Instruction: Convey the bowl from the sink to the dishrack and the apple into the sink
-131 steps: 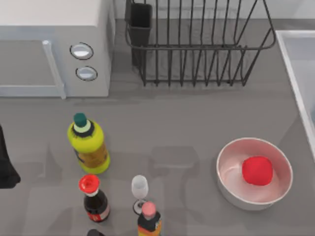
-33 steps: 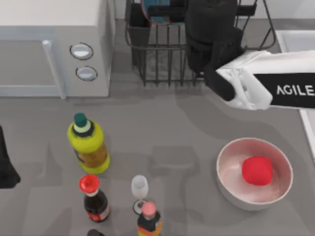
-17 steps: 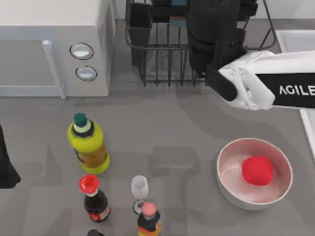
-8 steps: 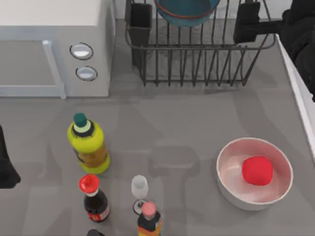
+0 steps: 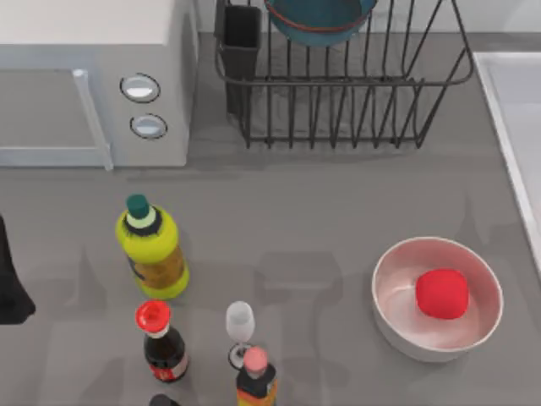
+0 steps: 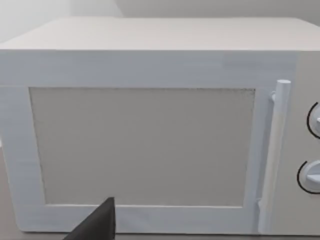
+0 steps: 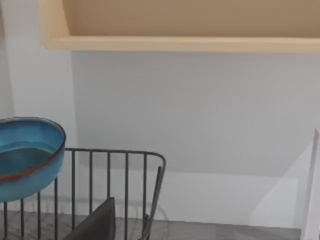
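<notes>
teal-blue, the bowl (image 5: 319,19) already sits in the dishrack (image 5: 338,85) at 12 o'clock, so that half looks done, while the apple (image 5: 441,293) lies in the white bowl (image 5: 437,298) at 4 o'clock, not yet in the sink (image 5: 516,127) at 3 o'clock. open grey surface (image 5: 321,211) separates white bowl and sink rim, bottles crowd 7 o'clock; whether either end effector's fingers are apart, i cannot tell.

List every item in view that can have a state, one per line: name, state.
bowl: resting in the dishrack, tilted, not held.
apple: lying in the white bowl, not in the sink.
microwave: door closed.
yellow bottle: upright, capped.
red-capped bottle: upright, capped.
wine glass: upright.
cutlery cup: upright at the dishrack's corner.
</notes>
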